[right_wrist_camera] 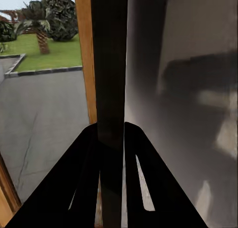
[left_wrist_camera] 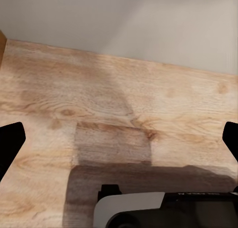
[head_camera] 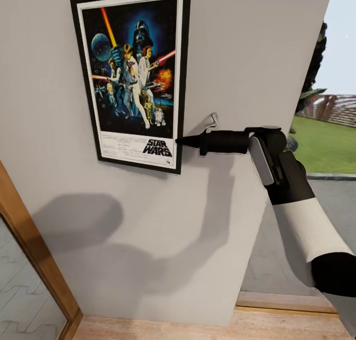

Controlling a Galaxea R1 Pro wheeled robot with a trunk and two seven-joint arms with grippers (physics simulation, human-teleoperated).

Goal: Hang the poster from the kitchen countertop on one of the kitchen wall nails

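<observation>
Spread left gripper over wooden floor, seemingly shadowed.

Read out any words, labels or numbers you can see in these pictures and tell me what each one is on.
"STAR WARS": bold logo at the lower right of the poster, on its white bottom strip.
Small credit lines to the left of that logo on the same strip: too small and blurred to read.
Faint marking on the dark housing at the edge of the left wrist view: unreadable.
No other text is legible on the wall or the right gripper.

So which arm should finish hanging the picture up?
The right. Its gripper is shut on the poster, held flat against the wall. The left gripper is open, pointing at the wooden floor.
</observation>
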